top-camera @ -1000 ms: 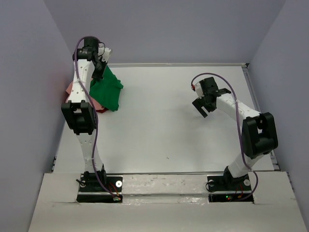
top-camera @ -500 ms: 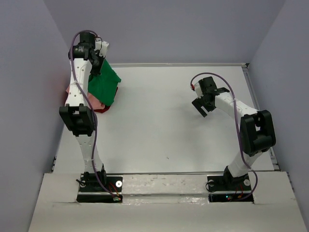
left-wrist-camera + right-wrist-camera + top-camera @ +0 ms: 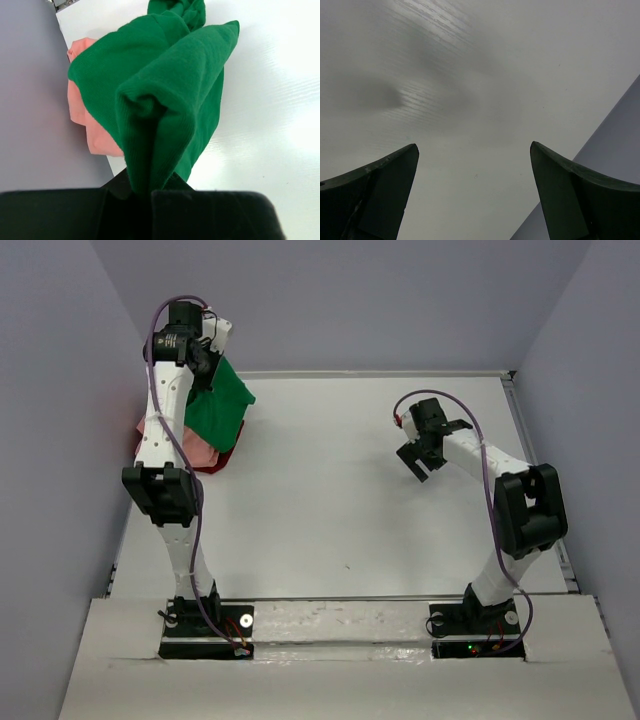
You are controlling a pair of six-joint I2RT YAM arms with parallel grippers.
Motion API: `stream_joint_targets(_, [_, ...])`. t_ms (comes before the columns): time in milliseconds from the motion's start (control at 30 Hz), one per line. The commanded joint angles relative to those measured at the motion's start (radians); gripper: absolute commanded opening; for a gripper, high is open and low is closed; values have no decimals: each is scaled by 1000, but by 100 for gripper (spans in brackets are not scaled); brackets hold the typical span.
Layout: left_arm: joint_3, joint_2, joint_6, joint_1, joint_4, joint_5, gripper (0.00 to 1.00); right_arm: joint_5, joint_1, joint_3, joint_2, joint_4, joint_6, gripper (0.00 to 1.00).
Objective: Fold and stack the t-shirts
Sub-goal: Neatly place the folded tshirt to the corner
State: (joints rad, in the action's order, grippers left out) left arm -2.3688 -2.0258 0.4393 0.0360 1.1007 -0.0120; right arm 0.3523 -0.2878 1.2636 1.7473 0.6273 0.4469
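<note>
My left gripper (image 3: 207,362) is shut on the bright green t-shirt (image 3: 218,408) and holds it lifted at the table's far left corner. The cloth hangs in folds from the jaws in the left wrist view (image 3: 165,100). Under it lies the salmon-pink t-shirt (image 3: 193,448), also in the left wrist view (image 3: 82,110). A bit of dark red cloth (image 3: 215,464) shows at the pile's near edge. My right gripper (image 3: 417,461) is open and empty above the bare table on the right; its fingers (image 3: 375,190) stand wide apart.
The white table (image 3: 340,500) is boxed in by grey-purple walls on the left, back and right. The shirt pile sits against the left wall. A raised rail runs along the table's right edge (image 3: 530,450).
My left gripper has lifted the green t-shirt a little higher. My right gripper has barely moved, still open.
</note>
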Motion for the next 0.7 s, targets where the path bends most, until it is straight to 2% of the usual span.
stream_joint_targets(0, [-26, 79, 107, -1, 31, -17, 0, 16, 4, 43, 4, 3, -14, 98])
stream_joint_targets(667, [-32, 55, 188, -15, 28, -143, 0, 43, 4, 49, 50, 12, -11, 98])
